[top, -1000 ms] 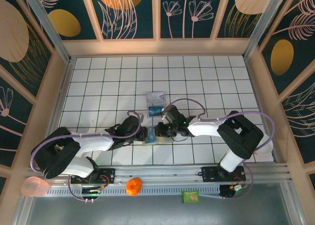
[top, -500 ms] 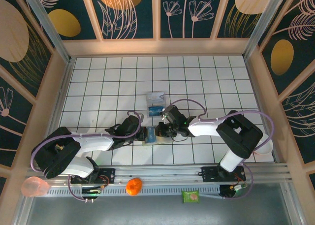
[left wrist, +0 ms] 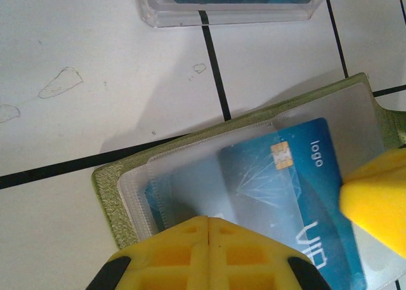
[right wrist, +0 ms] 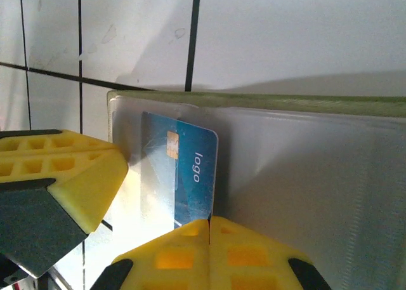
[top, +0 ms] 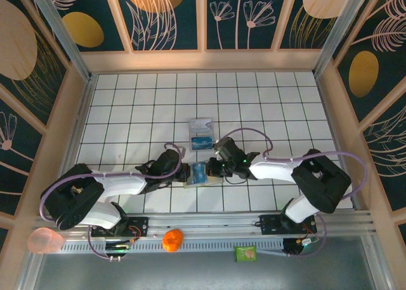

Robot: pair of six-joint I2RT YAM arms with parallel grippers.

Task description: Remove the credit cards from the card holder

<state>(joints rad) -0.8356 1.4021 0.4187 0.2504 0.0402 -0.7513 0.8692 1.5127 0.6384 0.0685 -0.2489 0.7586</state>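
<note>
The yellow-green card holder (top: 216, 180) lies open on the tiled table between both grippers. Its green rim (left wrist: 113, 198) and clear sleeves (right wrist: 317, 176) show close up. A blue credit card (right wrist: 190, 169) with a gold chip sticks partway out of a sleeve. My right gripper (right wrist: 209, 223) is shut on the card's near edge. My left gripper (left wrist: 208, 221) is shut, with its yellow tips pressed on the holder's sleeve beside the blue card (left wrist: 285, 188). From above, the left gripper (top: 188, 173) and right gripper (top: 211, 170) flank the blue card (top: 198, 173).
A clear case (top: 201, 133) holding a pale card and a blue card lies just beyond the holder, its front edge (left wrist: 231, 11) close to the left wrist. On the front rail sit an orange object (top: 172, 240), a green packet (top: 245, 253) and a pink cup (top: 44, 240). Wooden walls ring the table.
The right gripper closed on the blue card and drew back slightly to the right, its elbow swinging right. More of the card shows outside the sleeve. The left arm stayed put.
</note>
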